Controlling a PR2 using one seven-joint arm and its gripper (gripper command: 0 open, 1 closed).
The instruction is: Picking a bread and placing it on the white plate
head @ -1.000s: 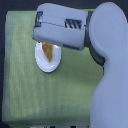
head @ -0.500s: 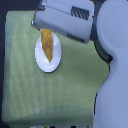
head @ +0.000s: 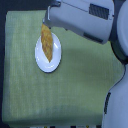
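Rising and drawing back toward the exterior view's top and right, the big white-and-grey arm is now uncovering nearly the whole length of the golden-brown, elongated croissant-like bread (head: pixel 47 43), where a second ago it was hiding the upper part of it.

Nearest the camera, the robot's pale body is filling the exterior view's right edge, well apart from the work. Beyond it, the pale green woven cloth (head: pixel 75 85) is covering the table. Just below the gripper (head: pixel 46 21), the oval, plain white plate (head: pixel 56 59) is sitting on that cloth, and the bread is lying lengthwise across it, its upper end reaching the far rim, right beneath the gripper's tip. Farther back, the gripper is hovering at that end; whether its jaws are parted or closed cannot be told, since the fingertips are blurring into the pastry's tip and the arm's shell.

The placing step appears to be finishing: the bread seems to be resting on the plate rather than hanging. If the fingers are touching it, the next move calls for a clean release and a straight lift away, so the pastry is not being dragged off the rim.
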